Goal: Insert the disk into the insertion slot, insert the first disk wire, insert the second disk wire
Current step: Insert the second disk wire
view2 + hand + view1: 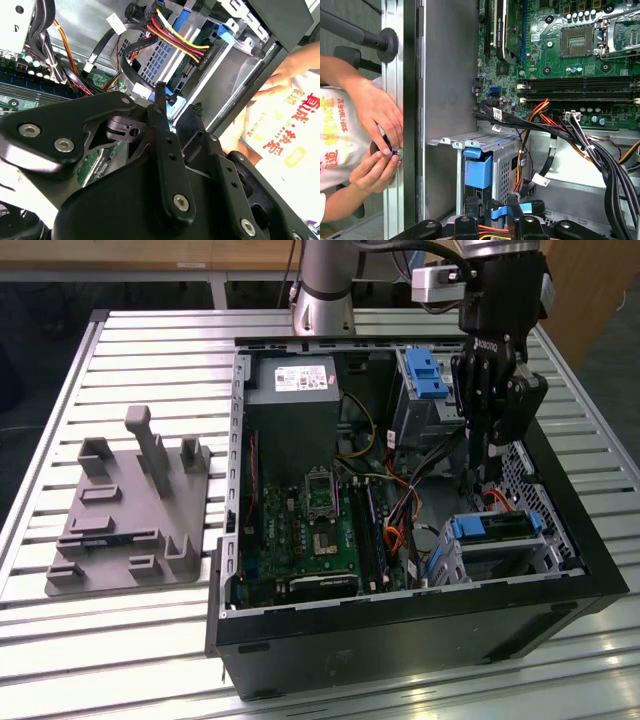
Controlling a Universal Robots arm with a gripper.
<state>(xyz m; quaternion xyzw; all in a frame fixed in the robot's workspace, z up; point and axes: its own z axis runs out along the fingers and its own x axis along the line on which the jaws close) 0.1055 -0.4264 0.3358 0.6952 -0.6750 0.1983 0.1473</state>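
Your gripper [489, 468], narrowed and holding nothing, hangs just above the disk [497, 526] seated in the slot [505, 558].

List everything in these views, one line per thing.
table: one, silver slats, under everything
computer case: one, black, open, on the table
fixture: one, grey, on the table at the exterior view's left of the case
motherboard: one, green, inside the case
power supply: one, grey, inside the case, beside the motherboard
latched bay: one, silver with blue latch, far corner
insertion slot: one, silver cage, near corner
disk: one, blue carrier, in the insertion slot
wires: several, red, yellow, orange, black, between motherboard and cage
hands: two, person's, outside the case wall
gripper: one, black, above the disk
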